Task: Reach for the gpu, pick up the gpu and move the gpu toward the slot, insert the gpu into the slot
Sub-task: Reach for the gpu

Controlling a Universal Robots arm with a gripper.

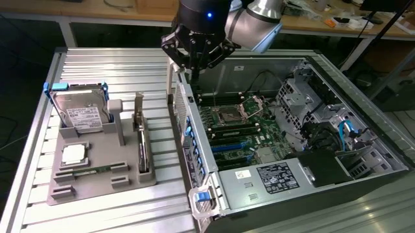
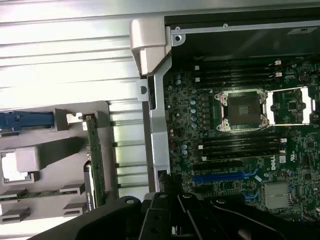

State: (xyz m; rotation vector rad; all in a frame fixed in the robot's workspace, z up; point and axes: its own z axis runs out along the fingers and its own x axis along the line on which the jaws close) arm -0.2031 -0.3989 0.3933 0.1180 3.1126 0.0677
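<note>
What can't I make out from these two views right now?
- gpu: in the exterior view it stands edge-on in the gray holder, so its faces are hidden.
- motherboard slots: in the wrist view they are partly covered by the body of the gripper.
- hard drive: in the exterior view its label text is too small to read.

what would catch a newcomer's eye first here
The open computer case on the exterior view's right, its green motherboard bared, draws the eye first. Above its edge towards the exterior view's left hangs the black pincer, shut. Beside the case, a grey holder carries a silver hard drive and the gpu, which stands on edge.
</note>
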